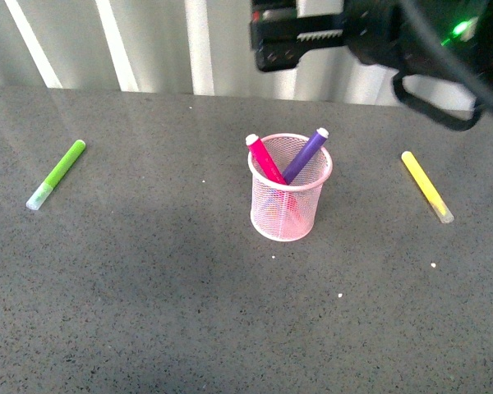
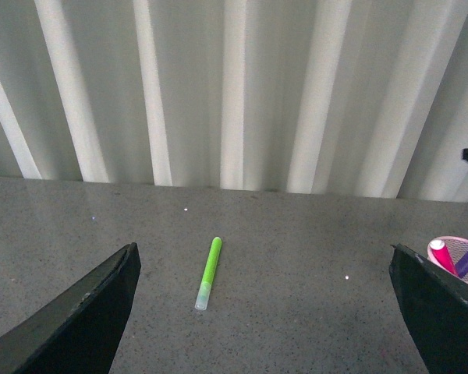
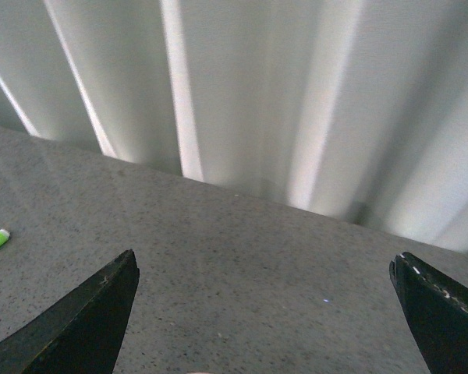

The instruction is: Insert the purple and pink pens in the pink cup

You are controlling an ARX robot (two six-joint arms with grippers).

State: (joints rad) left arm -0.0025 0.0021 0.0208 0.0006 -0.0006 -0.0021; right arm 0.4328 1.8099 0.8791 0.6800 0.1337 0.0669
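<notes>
A bare test bench: speckled grey tabletop (image 1: 148,312) against white corrugated wall (image 2: 234,86) (lab-like).

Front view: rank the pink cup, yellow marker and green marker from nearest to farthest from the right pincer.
The right pincer hangs open above and behind the cup.
1. Pink cup: at the centre, just below the pincer, holding both pens.
2. Yellow marker: lying out on the right side.
3. Green marker: lying at the far left.

Light was soft and even, brightest on the pale ribbed wall (image 1: 148,41) behind. The bench (image 1: 148,312) showed faint shadows and slight glare; the near arm (image 1: 411,41) was blurred.
</notes>
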